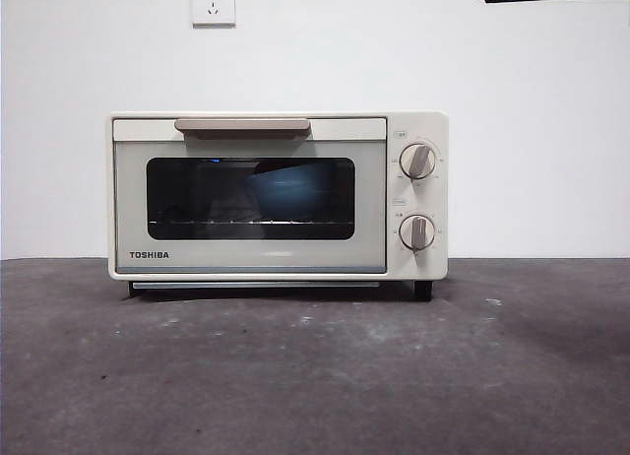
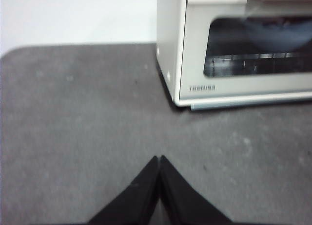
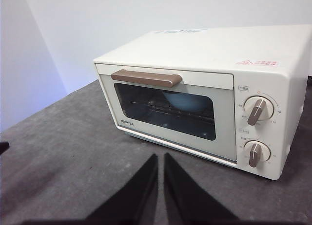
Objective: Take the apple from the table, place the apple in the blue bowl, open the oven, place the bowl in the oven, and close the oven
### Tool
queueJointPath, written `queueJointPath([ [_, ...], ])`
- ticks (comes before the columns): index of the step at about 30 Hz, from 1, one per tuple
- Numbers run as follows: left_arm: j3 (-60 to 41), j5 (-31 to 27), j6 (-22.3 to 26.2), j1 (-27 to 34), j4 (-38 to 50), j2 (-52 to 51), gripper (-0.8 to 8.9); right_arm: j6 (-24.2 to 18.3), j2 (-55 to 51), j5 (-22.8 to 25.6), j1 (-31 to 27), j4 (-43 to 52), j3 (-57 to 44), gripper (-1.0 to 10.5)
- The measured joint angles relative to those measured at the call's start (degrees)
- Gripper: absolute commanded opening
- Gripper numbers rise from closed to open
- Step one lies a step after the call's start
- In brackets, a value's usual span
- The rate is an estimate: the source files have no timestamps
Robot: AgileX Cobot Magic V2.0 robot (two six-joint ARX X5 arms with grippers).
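Cream-white casing: the oven (image 1: 278,196) stands on the dark grey counter (image 1: 315,376) with its glass door shut flush, one beige bar handle (image 1: 242,127) across the top of the door.
Blue bowl: one, the blue bowl (image 1: 290,196) shows dimly through the window, resting on the wire rack inside; it sits there because the task wants it in the oven.
Apple: not visible in any view; it is presumably down inside the bowl, but the dark glass and the bowl's wall hide that.
Knobs: two, stacked on the right panel, the upper knob (image 1: 417,161) and the lower knob (image 1: 416,232).
Left claw: the left claw (image 2: 159,159) hangs over bare counter, well apart from the oven's near corner, its two jaws pressed together with nothing between them.
Right claw: the right claw (image 3: 161,158) is raised in front of the door, clear of it, jaws nearly together with a thin slit between them, holding nothing.
Reading of the pose: both arms stand back from the oven, which suits a finished job.
Progress: judged from the shut door and the bowl within, every step appears done.
Wall: one socket (image 1: 213,2) above the oven.
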Motion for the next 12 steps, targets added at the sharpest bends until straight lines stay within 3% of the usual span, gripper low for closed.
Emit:
queueJointPath([
  [12,-0.1,0.0,-5.0,0.0,-0.7,-1.5,0.07,0.0,0.0,0.0,0.0,0.0,0.0,0.1],
])
